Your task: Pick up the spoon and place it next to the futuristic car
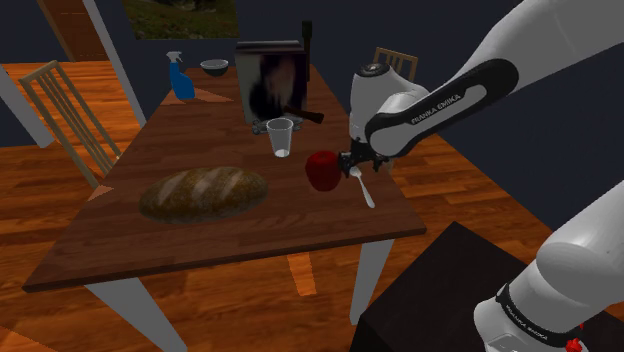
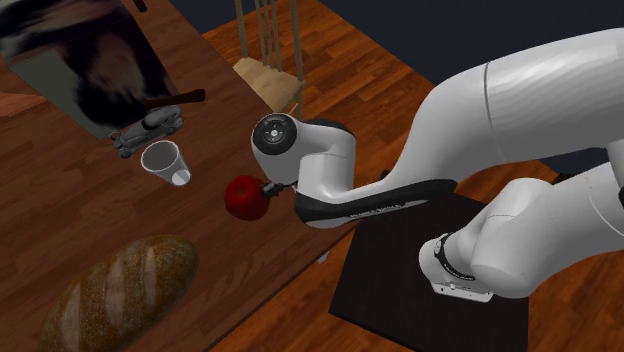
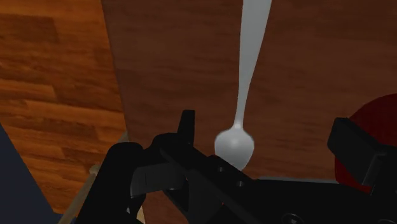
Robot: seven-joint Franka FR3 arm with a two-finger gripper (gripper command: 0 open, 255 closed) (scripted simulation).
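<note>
A pale grey spoon lies on the brown table near its right edge in the shoulder view, just right of a red apple. My black gripper hangs low over the spoon's bowl end. In the wrist view the gripper is open. The spoon has its bowl between the fingers and its handle pointing away, and neither finger touches it. The apple sits close beside one finger. The small grey car stands behind a clear glass, at the foot of a dark picture.
A bread loaf lies on the near part of the table. The dark picture, a blue spray bottle and a bowl stand at the far end. Chairs flank the table. The table edge runs just beside the spoon.
</note>
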